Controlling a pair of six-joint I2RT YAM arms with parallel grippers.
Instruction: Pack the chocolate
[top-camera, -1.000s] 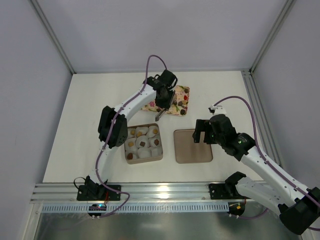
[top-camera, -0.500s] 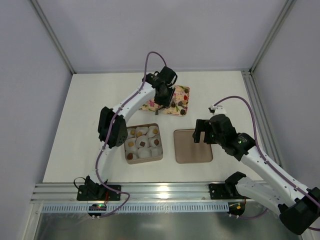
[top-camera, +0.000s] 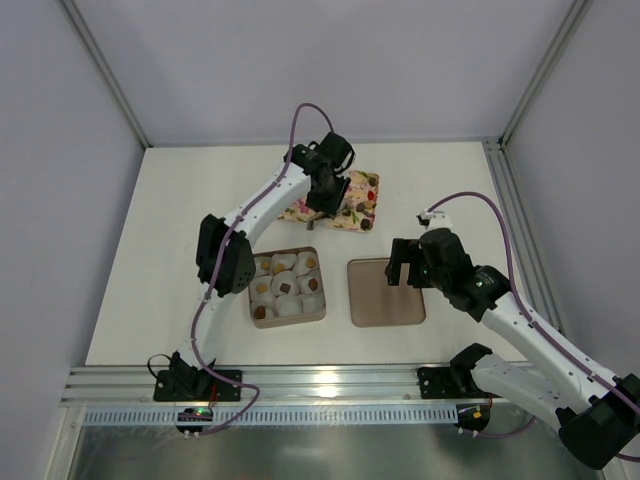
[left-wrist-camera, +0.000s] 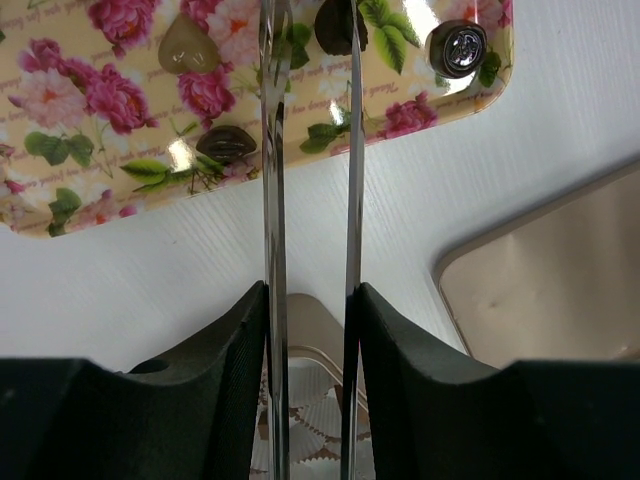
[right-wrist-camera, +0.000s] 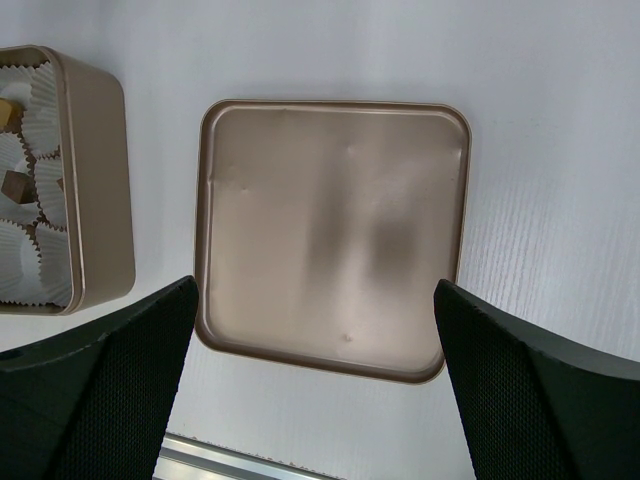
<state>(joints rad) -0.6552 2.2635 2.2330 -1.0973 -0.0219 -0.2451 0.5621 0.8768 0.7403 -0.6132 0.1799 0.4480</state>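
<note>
From above, the left gripper (top-camera: 328, 205) hangs over the flowery tray (top-camera: 366, 184) at the far side of the table (top-camera: 180, 200). Some chocolate (top-camera: 372, 197) lies loose on that tray. The brown box (top-camera: 287, 324) sits nearer the arms. It holds white paper cups (top-camera: 283, 264), and most of them already have a piece inside. The lid (top-camera: 386, 292) lies flat just beside the box. The right gripper (top-camera: 405, 262) waits above the lid's far edge.

From the left wrist, the two long thin fingers (left-wrist-camera: 273, 200) stand a little apart, and nothing is pinched between them. They reach out over the tray (left-wrist-camera: 90, 150). A dark piece (left-wrist-camera: 335, 25) lies between the tips, closer to the right finger. I cannot tell if a tip touches it. A tan piece (left-wrist-camera: 185, 45), a second dark one (left-wrist-camera: 227, 143) and a shiny round one (left-wrist-camera: 458, 48) lie off to the sides.

From the right wrist, the fingers (right-wrist-camera: 110, 390) are spread wide and hold nothing. The lid (right-wrist-camera: 335, 235) lies under them, and the box (right-wrist-camera: 100, 180) with its cups (right-wrist-camera: 25, 270) is at the left edge.

I think the step now is picking a new piece off the tray. Next, the left fingers need to go down around the dark piece, squeeze softly so it does not pop out, and carry it to an empty cup.
</note>
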